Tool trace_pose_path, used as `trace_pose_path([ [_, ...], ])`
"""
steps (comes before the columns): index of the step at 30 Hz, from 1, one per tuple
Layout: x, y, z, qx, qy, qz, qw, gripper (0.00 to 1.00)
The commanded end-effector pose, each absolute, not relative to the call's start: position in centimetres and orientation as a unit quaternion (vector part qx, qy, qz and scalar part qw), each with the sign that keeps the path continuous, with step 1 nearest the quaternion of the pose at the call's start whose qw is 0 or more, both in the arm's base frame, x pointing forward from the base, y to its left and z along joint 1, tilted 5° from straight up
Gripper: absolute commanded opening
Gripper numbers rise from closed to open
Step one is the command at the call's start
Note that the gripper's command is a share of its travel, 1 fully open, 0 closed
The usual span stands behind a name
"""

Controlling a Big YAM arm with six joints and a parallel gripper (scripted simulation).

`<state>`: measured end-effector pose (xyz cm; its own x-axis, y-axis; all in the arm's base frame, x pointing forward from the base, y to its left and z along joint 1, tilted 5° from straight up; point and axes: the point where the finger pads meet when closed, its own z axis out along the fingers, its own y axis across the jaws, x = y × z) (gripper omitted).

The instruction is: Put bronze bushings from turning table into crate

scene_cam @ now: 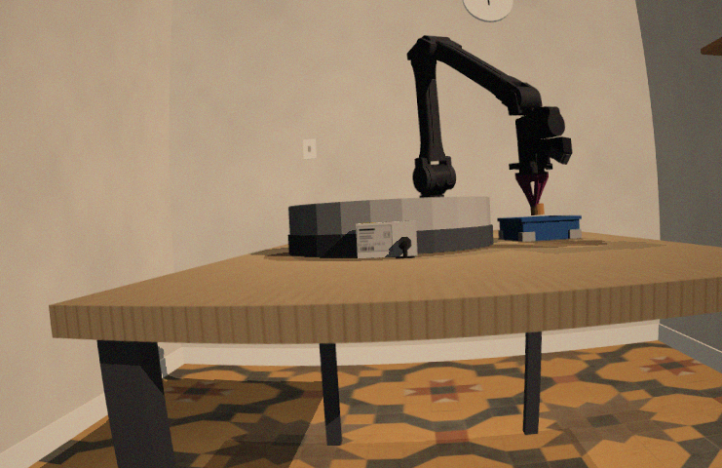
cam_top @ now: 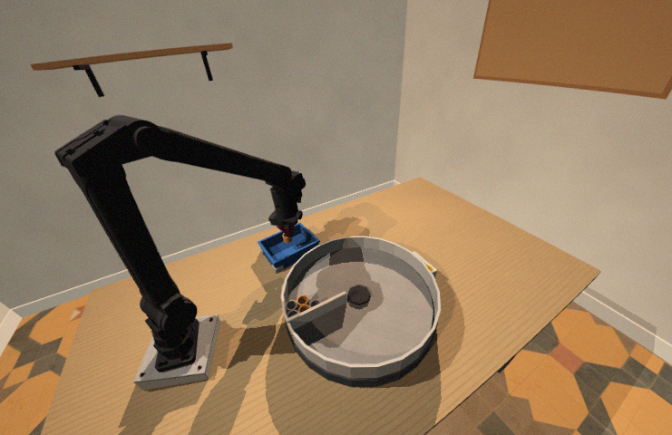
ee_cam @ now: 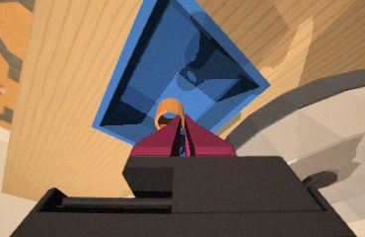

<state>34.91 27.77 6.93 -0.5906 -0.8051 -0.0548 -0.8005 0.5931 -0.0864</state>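
Note:
My gripper (cam_top: 287,234) (scene_cam: 533,206) (ee_cam: 182,118) is shut on the wall of a bronze bushing (cam_top: 287,238) (scene_cam: 540,209) (ee_cam: 171,106), which hangs over the blue crate (cam_top: 295,255) (scene_cam: 549,228) (ee_cam: 122,64). No bushing shows inside the crate; the gripper hides its near corner in the wrist view. On the turning table (cam_top: 367,371) (scene_cam: 455,214), one bronze bushing (cam_top: 302,296) and another bronze bushing (cam_top: 305,307) stand by the divider at the left wall. Steel bushings (cam_top: 291,302) stand close around them. In the exterior view the table's wall hides them.
The turning table's high rim is right beside the crate. A divider (cam_top: 321,307) runs from its left wall towards the dark centre hub (cam_top: 358,295). A small white box (cam_top: 421,260) (scene_cam: 374,240) is against the outside of the turning table.

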Motion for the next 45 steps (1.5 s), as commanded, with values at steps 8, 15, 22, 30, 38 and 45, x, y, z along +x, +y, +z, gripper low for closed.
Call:
trace_pose_path([
  [8, 34.9, 27.6, 6.9, -0.453, 0.890, -0.026, 0.048, 0.00],
  [15, 35.0, 27.6, 6.6, -0.453, 0.890, -0.026, 0.047, 0.00],
  [22, 35.0, 27.6, 6.0, -0.453, 0.890, -0.027, 0.044, 0.00],
  [30, 35.3, 27.3, 4.8, -0.451, 0.891, -0.027, 0.044, 0.00],
  [38, 35.4, 27.3, 3.7, -0.451, 0.891, -0.027, 0.044, 0.00],
  [45, 35.5, 27.3, 2.6, -0.451, 0.891, -0.027, 0.043, 0.00],
])
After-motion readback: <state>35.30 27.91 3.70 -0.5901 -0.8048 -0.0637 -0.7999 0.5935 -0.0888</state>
